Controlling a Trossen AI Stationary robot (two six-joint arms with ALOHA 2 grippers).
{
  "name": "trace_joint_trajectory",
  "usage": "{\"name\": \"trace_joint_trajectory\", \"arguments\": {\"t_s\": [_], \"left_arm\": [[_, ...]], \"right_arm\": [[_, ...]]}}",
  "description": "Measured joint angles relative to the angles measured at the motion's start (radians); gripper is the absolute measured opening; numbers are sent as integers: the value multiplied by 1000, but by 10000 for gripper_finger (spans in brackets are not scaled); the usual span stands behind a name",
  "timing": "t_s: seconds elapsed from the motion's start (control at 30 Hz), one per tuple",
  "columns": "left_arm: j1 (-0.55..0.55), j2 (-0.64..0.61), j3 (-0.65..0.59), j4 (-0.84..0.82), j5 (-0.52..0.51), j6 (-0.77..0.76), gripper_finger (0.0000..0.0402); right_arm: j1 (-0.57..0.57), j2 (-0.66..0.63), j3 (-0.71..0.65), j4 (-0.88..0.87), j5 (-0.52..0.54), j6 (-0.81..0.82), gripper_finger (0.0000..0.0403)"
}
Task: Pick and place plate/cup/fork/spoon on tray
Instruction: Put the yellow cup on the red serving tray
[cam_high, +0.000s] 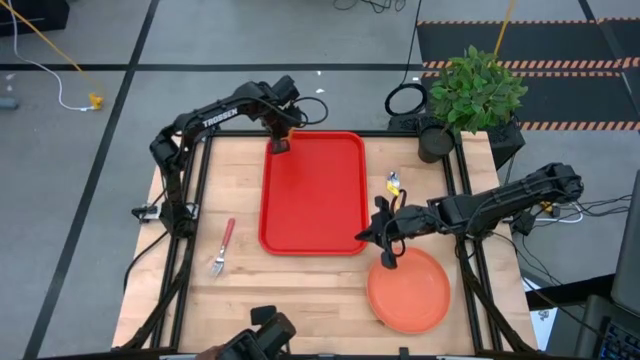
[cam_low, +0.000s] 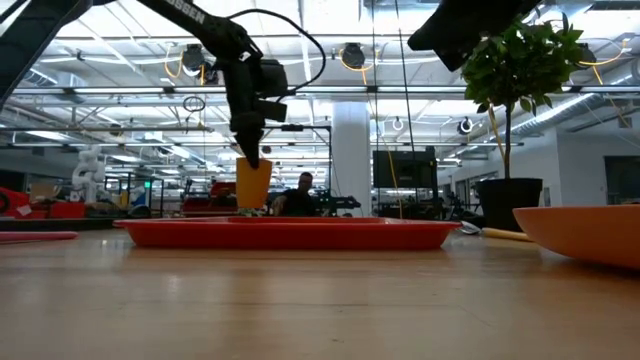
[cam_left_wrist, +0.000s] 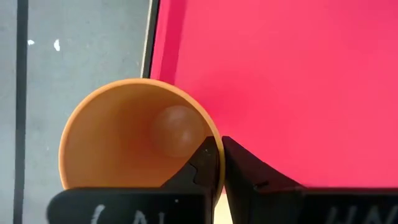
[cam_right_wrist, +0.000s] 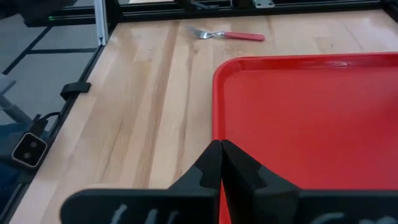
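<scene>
Orange-yellow cup (cam_left_wrist: 134, 134) rim in left tool (cam_left_wrist: 219, 163), interior only wrist-visible

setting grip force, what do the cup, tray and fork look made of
Cup: looks like smooth orange-yellow plastic; thin wall, dull sheen inside, pinched at the rim by the left gripper.
Tray: likely moulded plastic; uniform bright red, rounded corners, raised rim, semi-gloss.
Fork: silvery tines, probably metal, with a pink-red handle that looks plastic. It is too small to be sure.
</scene>
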Motion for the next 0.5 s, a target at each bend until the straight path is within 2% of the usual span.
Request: {"name": "trace_joint_trajectory", "arguments": {"t_s": [0.23, 0.33, 0.5], "left_arm": [[-16, -11, -98, 73, -3, -70, 7], [-23, -23, -151, 159, -6, -84, 17], [-23, -25, -198, 208, -17, -87, 27]], "right_arm": [[24, 0, 0, 0, 0, 48, 0], [32, 0, 0, 0, 0, 48, 0], [39, 0, 0, 0, 3, 48, 0]]}}
